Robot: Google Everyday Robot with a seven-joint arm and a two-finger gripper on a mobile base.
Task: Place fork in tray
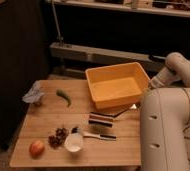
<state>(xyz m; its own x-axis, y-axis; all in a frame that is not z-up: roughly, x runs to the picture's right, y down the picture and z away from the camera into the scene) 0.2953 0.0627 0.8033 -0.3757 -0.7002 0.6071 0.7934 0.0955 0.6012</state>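
Note:
The tray (119, 86), a large orange-yellow bin, stands at the back right of the wooden table (43, 120) with nothing inside it. The fork (124, 112), slim and silvery, is at an angle just in front of the bin's front right corner. Its bright end (133, 106) is next to my white arm (168, 125). My gripper (139, 104) is well above the table at that corner, mostly hidden behind the arm's body, at the fork's right end. I cannot tell whether it touches the fork.
A black-and-white striped box (101, 120) sits before the bin. A black-handled utensil (97, 135), a white cup (74, 143), a dark cluster (58, 137), a round fruit (36, 148), a green chili (63, 97) and a crumpled grey object (34, 93) lie on the table. Shelving stands behind.

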